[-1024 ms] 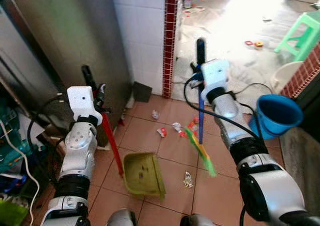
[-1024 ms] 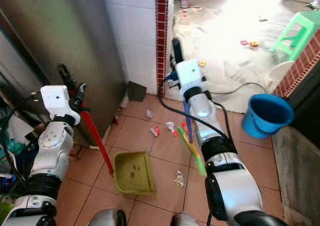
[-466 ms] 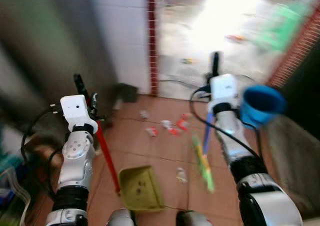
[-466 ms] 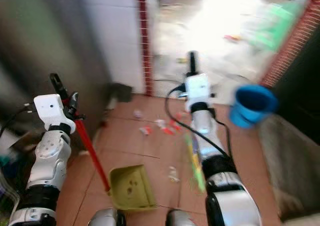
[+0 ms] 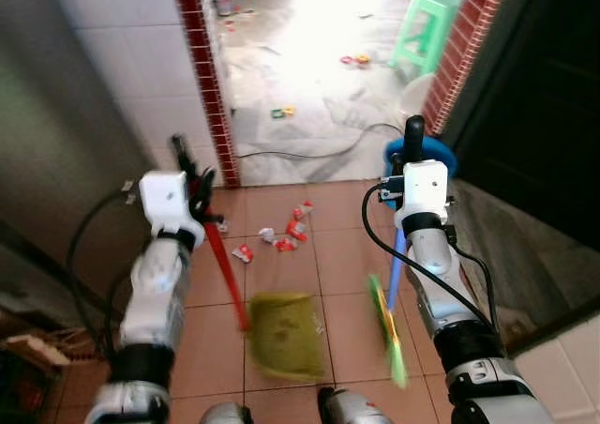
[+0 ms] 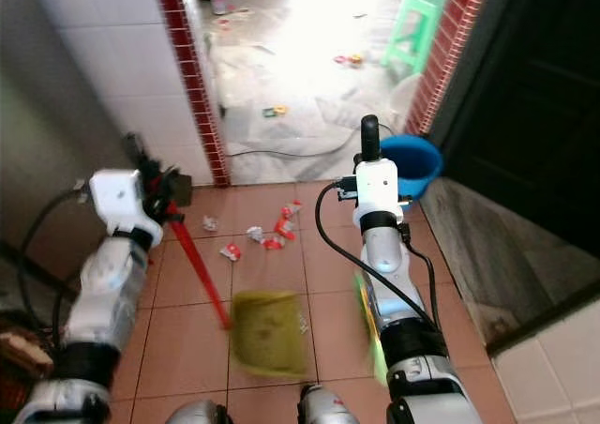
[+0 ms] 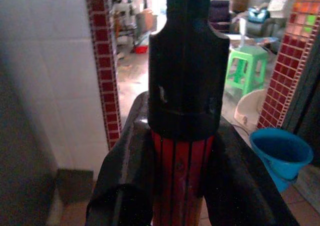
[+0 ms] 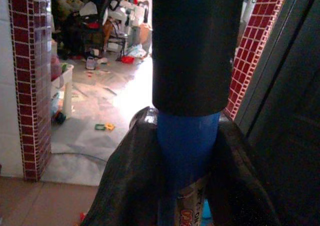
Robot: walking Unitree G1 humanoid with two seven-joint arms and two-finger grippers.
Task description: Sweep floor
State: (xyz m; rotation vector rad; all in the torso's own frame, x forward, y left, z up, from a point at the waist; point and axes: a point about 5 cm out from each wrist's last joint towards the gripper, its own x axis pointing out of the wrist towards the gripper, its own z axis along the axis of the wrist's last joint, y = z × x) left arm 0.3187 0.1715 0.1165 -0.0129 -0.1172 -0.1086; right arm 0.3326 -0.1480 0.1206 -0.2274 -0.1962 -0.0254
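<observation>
- My right gripper (image 5: 412, 182) is clamped round the broom (image 5: 395, 283); in the right wrist view both black fingers (image 8: 125, 186) hug the blue shaft just under its black end cap.
- Broom's long axis runs near upright: black cap up by the gripper, blue shaft down along my right forearm, green bristle head (image 5: 388, 328) low near the floor, blurred, angling toward my feet.
- My left gripper (image 5: 194, 194) is closed on the dustpan handle (image 5: 225, 269); the left wrist view shows fingers (image 7: 122, 186) pressed on either side of the red ribbed shaft below a black grip.
- The red handle slants down from the gripper and inward to the yellow-green dustpan (image 5: 285, 335), which sits low over the terracotta tile floor (image 5: 342, 246) between my two arms; can't tell if it touches the tiles.
- Dustpan pan lies just left of the bristle head, apart from it.
- Litter scraps (image 5: 281, 236), red and white, lie on the tiles ahead of the dustpan, near the doorway threshold.
- Blue bucket (image 6: 410, 157) just behind the right gripper, by the red brick pillar (image 5: 459, 58).
- Green stool (image 5: 427, 32) and more scraps on the bright floor beyond the doorway.
</observation>
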